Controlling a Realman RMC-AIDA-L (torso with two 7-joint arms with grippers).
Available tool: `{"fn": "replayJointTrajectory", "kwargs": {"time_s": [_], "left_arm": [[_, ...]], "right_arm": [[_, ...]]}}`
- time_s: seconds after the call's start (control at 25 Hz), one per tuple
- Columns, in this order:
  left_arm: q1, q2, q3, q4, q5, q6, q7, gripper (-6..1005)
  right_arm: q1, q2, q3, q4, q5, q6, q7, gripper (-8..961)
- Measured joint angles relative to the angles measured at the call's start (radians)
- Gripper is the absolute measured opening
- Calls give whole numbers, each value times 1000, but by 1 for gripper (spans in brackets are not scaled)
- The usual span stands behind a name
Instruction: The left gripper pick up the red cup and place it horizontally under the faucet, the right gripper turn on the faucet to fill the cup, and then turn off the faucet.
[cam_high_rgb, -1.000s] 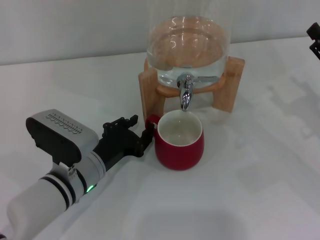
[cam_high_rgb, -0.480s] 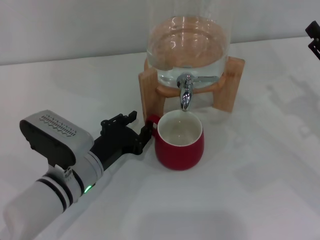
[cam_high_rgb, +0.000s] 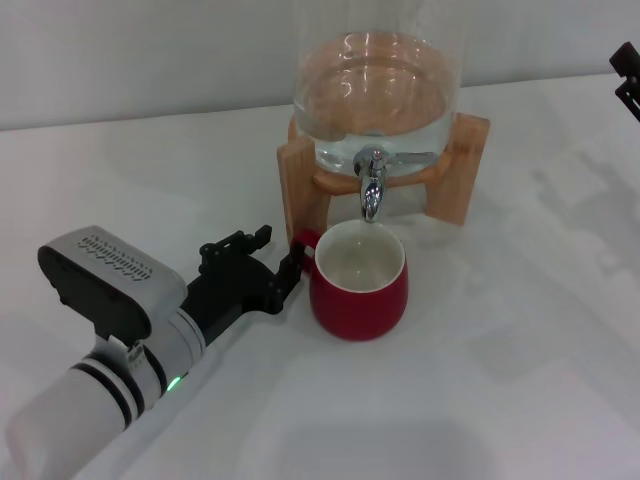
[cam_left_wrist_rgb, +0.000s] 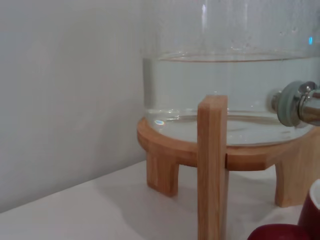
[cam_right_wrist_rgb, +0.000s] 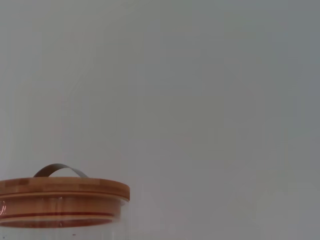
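Nearest to me, low on the white table (cam_high_rgb: 480, 400), the left gripper (cam_high_rgb: 275, 262) reaches in from the left side on its white arm with black rings, a green light showing near the wrist. Its two black fingers are spread apart, one tip close against the small loop handle of the red cup (cam_high_rgb: 358, 280), the other tip up and away from it; the cup is not clasped, and I cannot tell whether the near tip actually touches the handle.

Just beyond the gripper, the red cup stands upright on the table, its off-white inside bare and dry-looking. Its rim sits directly below the down-curved spout of the faucet (cam_high_rgb: 372, 186), with a small gap between them. No water is running from the spout.

Behind the faucet stands the glass water jar (cam_high_rgb: 378, 90) on its wooden stand (cam_high_rgb: 298, 185), partly filled with clear water. The left wrist view shows the stand's front leg close up, with the faucet's chrome body to one side.

Farthest off, at the right edge, only a black bit of the right gripper (cam_high_rgb: 628, 75) shows, well apart from the faucet; I cannot tell how its fingers stand.
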Motion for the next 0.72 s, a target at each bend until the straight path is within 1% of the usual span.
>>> {"fn": "replayJointTrajectory", "kwargs": {"time_s": [0.24,0.72], "left_arm": [[4,-1,1,-4,0,-6,4,454],[35,-3,2,-13,0,-8,15,455]], "right_arm": [[1,0,0,0,0,0,-10,750],[1,2,-5,0,0,0,-15,750]]}}
